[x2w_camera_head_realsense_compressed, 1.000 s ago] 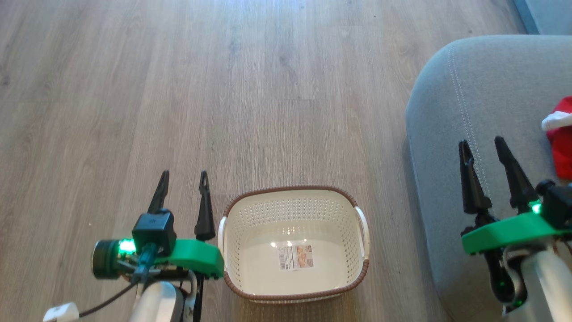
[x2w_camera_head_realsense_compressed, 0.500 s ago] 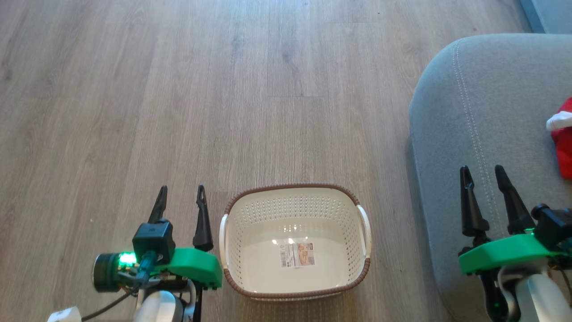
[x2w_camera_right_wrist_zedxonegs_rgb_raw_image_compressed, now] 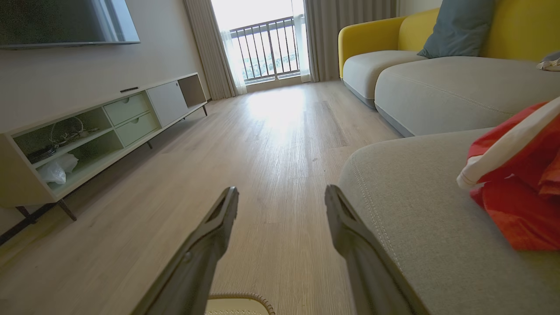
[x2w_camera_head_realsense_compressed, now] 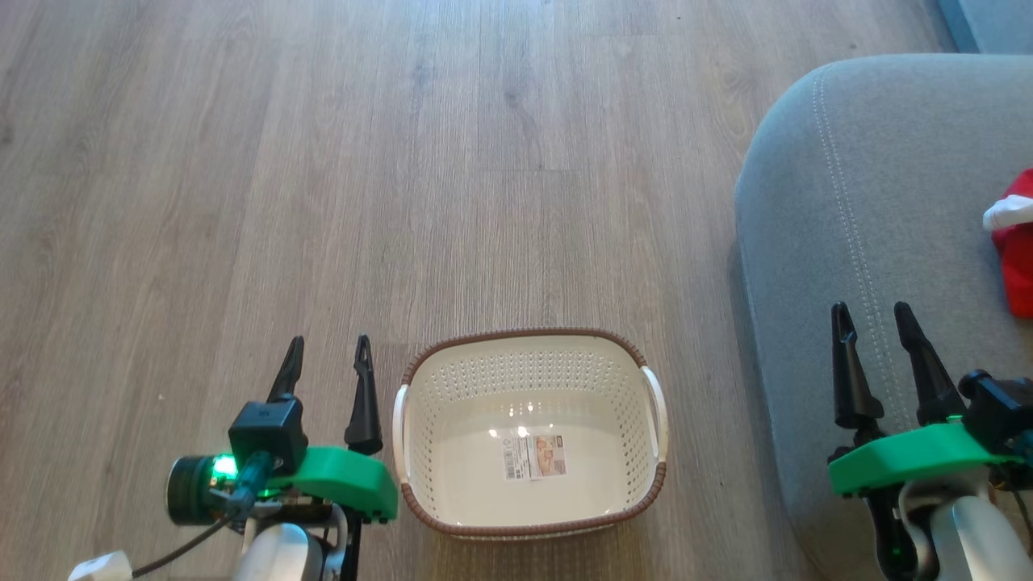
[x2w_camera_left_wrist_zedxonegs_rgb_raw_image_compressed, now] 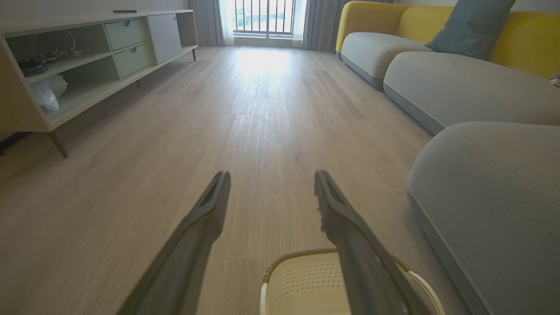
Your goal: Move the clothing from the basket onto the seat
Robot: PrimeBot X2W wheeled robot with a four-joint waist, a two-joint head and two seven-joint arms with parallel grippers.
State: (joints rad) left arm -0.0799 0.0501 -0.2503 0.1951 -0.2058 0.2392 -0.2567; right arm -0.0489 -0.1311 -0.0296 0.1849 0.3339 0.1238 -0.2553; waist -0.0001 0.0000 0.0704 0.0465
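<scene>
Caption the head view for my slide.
Empty basket on the wood floor between the left gripper and right gripper, both open; red clothing lies on the grey seat.

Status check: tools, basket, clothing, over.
Left tool open, empty, beside basket. Right tool open, empty, over seat. Basket holds only its label; red clothing on seat. No obstruction seen.

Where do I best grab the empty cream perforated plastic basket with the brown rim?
Probably the white handle on the left side of the basket, from above with the open left gripper beside it. That handle bows out from the brown rim, giving one finger room behind it, and the basket stands upright.
</scene>
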